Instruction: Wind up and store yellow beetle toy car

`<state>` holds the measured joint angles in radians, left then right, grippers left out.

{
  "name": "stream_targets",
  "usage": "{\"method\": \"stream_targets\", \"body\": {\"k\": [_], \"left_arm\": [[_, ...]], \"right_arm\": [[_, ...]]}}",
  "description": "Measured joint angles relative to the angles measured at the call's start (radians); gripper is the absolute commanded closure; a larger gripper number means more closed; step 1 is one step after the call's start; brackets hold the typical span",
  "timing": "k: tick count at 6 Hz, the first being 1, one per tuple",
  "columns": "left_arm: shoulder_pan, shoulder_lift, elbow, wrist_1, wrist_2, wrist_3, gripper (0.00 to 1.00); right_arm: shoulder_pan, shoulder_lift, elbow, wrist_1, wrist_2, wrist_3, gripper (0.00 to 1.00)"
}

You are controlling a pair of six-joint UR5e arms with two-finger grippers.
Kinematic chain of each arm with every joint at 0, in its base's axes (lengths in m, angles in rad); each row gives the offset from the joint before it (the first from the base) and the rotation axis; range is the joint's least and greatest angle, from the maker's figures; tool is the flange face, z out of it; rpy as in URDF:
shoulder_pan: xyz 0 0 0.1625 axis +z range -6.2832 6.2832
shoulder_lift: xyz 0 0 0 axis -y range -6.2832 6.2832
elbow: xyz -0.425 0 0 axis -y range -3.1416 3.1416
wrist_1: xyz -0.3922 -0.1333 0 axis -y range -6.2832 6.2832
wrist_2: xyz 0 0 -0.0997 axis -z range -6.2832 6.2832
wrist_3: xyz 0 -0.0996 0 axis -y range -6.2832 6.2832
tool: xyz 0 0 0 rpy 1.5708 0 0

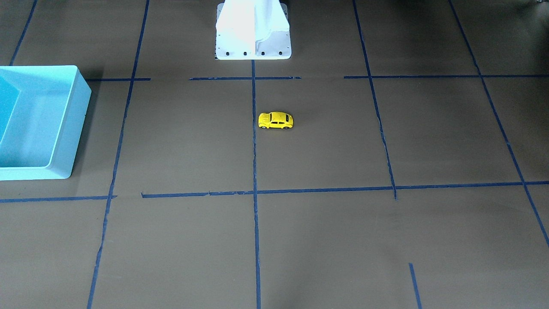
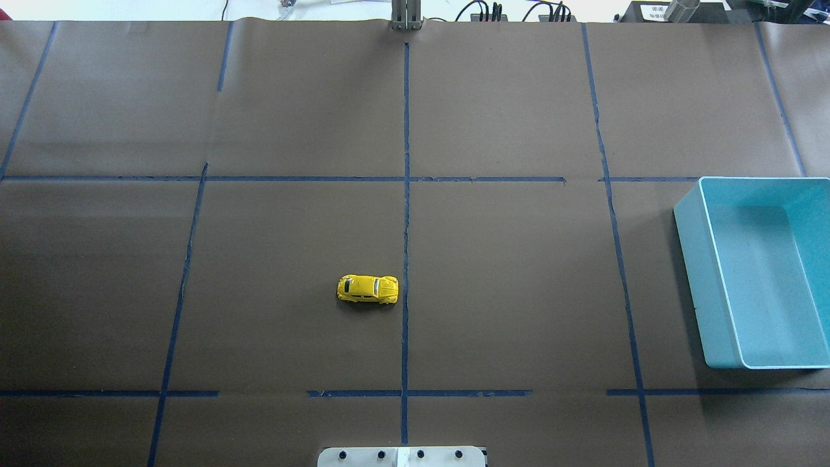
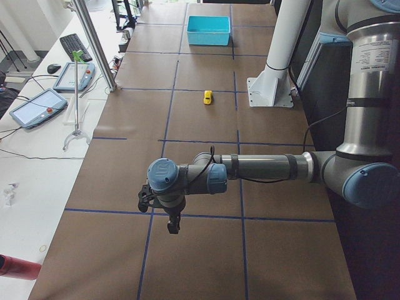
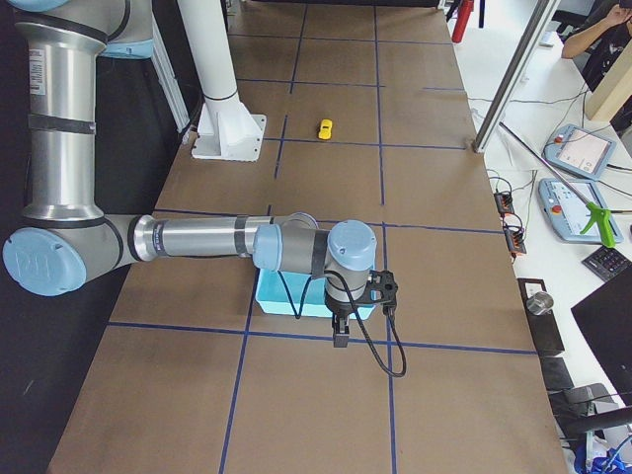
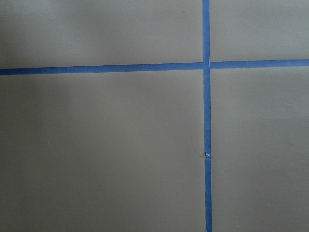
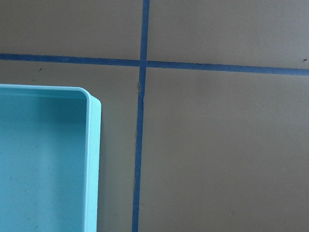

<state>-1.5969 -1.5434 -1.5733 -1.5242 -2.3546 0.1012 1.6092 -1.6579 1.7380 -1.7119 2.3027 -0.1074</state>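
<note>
ok so the yellow beetle toy car sits on its wheels on the brown paper, roughly mid-table, just beside the center blue tape line on the robot's left side of it. Nothing is touching it. The turquoise bin is well apart from it, over on the robot's right

Claws: the left gripper hangs over bare table far from the car, and the right gripper hangs by a corner of the bin. Each shows up only in a side cam, so I can't tell if either is spread or pinched, and neither has anything visible in it

Stuff that could go wrong imo:
- the car is tiny and free-rolling, so a finger nudging it before the pinch lands prob sends it scooting along its length
- grabbing it end to end instead of across the body lets it squirt out
- when dragging it back to wind it, the wheels may just skid on the smooth paper w/o loading the spring
- if it's let go while wound, it shoots off, maybe past the bin or off the table

Orientation: the long axis runs side to side across the table, parallel to the robot's front edge. The nose looks like it points toward the robot's right, i.e. the bin side, but it's small in every cam so I'm not 100% sure
</note>
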Motion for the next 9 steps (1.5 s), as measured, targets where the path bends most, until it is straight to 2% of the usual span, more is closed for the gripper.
{"method": "stream_targets", "body": {"k": [9], "left_arm": [[0.001, -0.014, 0.0, 0.004, -0.002, 0.003, 0.0]], "right_arm": [[0.0, 0.004, 0.001, 0.003, 0.009, 0.002, 0.0]]}}
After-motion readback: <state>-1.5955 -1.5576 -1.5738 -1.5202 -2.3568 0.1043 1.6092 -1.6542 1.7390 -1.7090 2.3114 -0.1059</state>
